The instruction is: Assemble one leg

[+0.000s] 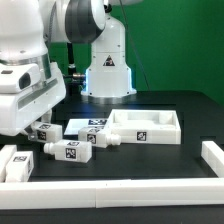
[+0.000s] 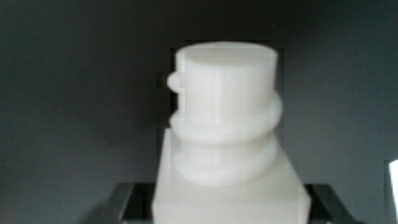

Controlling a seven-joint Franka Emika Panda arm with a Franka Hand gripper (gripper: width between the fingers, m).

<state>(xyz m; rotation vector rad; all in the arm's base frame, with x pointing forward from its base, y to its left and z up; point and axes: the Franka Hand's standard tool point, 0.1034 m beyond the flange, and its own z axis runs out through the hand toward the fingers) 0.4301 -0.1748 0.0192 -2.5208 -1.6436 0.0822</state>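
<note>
At the exterior view's left, the gripper (image 1: 38, 124) sits low over the black table (image 1: 170, 165), with the arm's white wrist housing covering most of it from above. The leg (image 1: 46, 130) protrudes from beneath the housing toward the exterior view's right, and two tagged faces are visible.

Wrist view: the leg (image 2: 222, 110) fills the centre of the picture. Its wide square end lies nearest the camera, and its rounded, ridged shaft narrows toward the far tip. It is close to the lens and slightly blurred. The gripper (image 2: 226, 203) pinches this wide end. The dark fingers (image 2: 134, 203) bear against its two opposite sides, and no gap shows between either finger and the plastic. Whether the leg's tip touches the table cannot be determined.

Two loose legs lie on the table just beside the held one. The nearer loose leg (image 1: 67, 150) lies in front of it. The second loose leg (image 1: 101, 140) lies further toward the exterior view's right, near the tray-shaped part (image 1: 166, 131). The marker board (image 1: 88, 124) lies flat, just to the left of the tray-shaped part in the exterior view. A long border piece (image 1: 110, 188) runs along the front edge. A second border piece (image 1: 213, 155) lies at the exterior view's right.
</note>
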